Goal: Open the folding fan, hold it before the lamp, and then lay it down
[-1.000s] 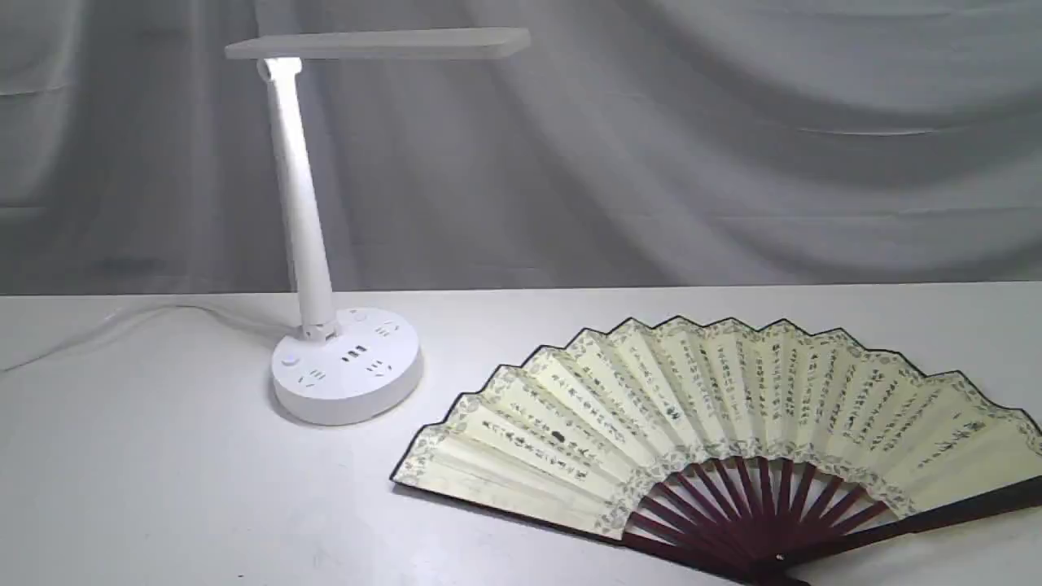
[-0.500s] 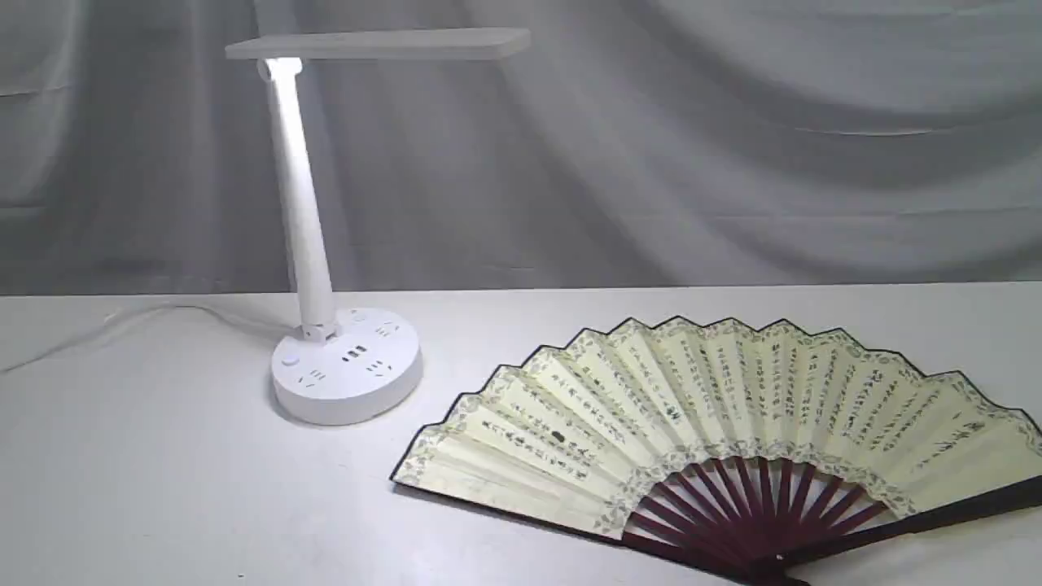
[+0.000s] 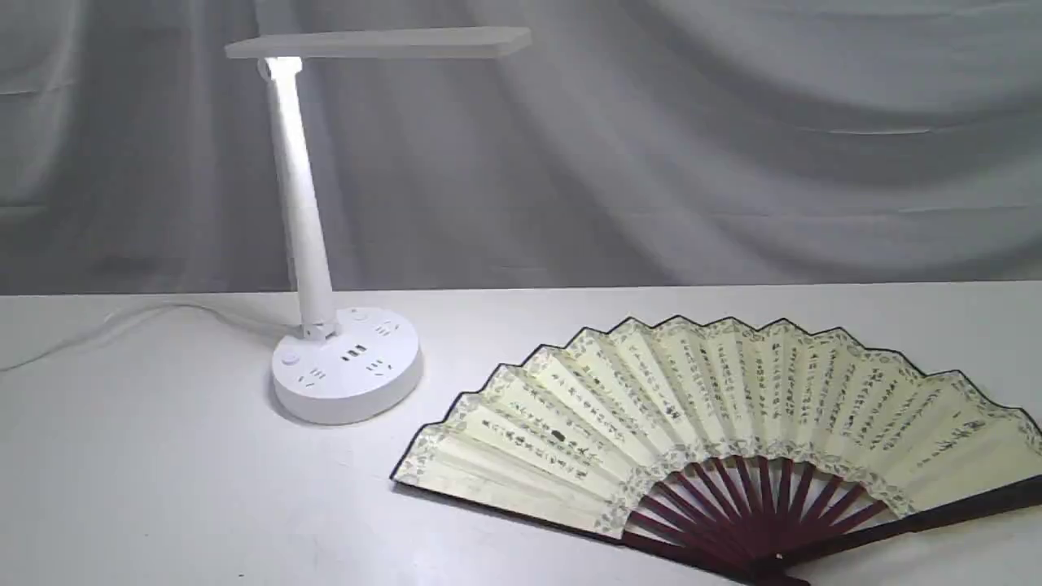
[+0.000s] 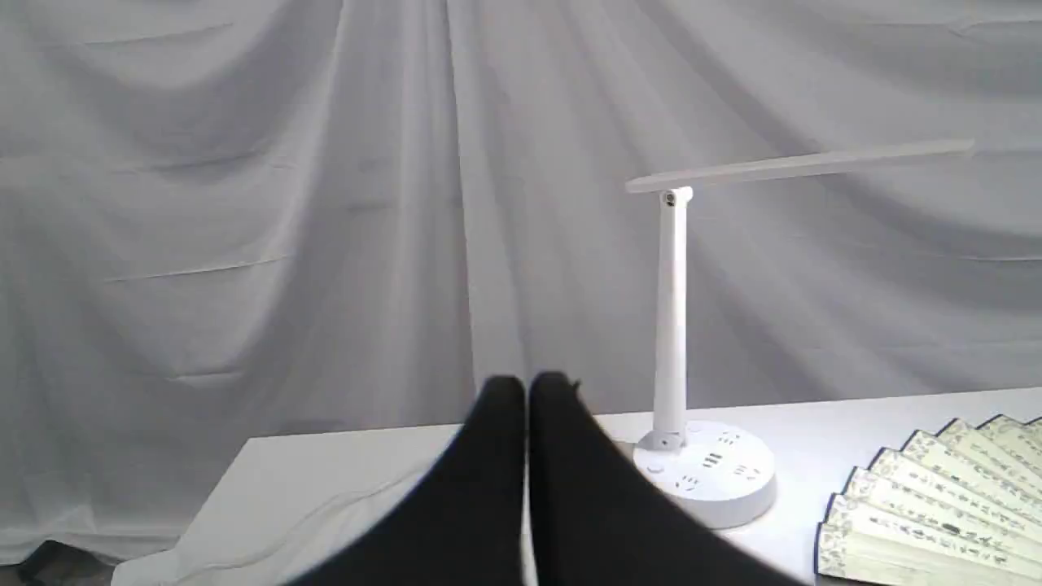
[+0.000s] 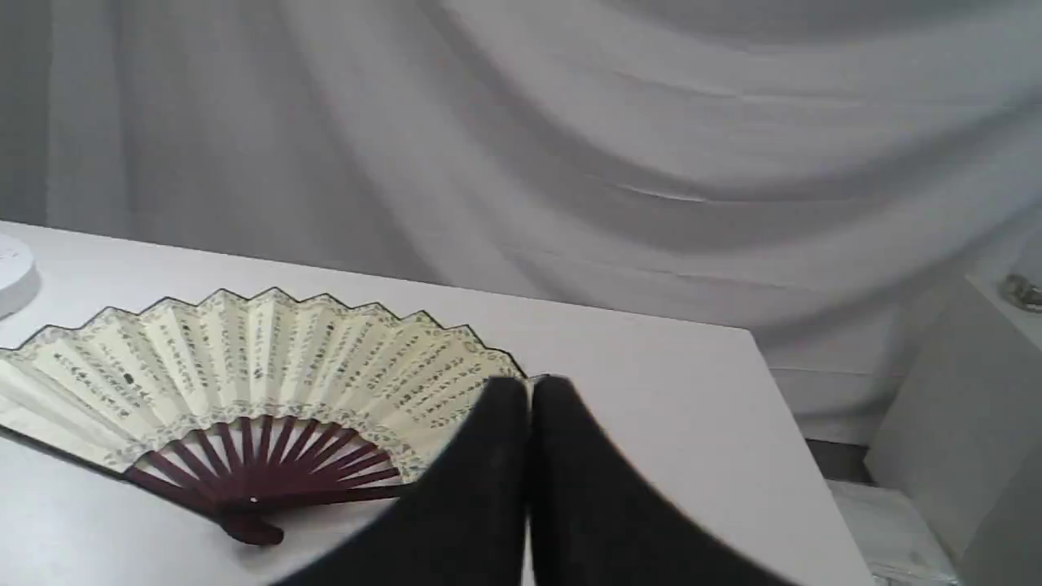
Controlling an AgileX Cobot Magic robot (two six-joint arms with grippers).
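Cream pleated paper fan (image 3: 733,391) lay spread flat near smooth white plastic lamp (image 3: 302,220); left gripper (image 4: 527,392) and right gripper (image 5: 529,391) clenched, empty.

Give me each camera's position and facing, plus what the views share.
Exterior: off the arms, looking across the table toward the grey drape; lamp left, folding fan right; no robot parts.
Left wrist: behind the shut left hand, facing the lamp and the fan's edge.
Right wrist: behind the shut right hand, facing the open fan and the table's corner.
Shared: all three see the fan; exterior and left wrist share the lamp.
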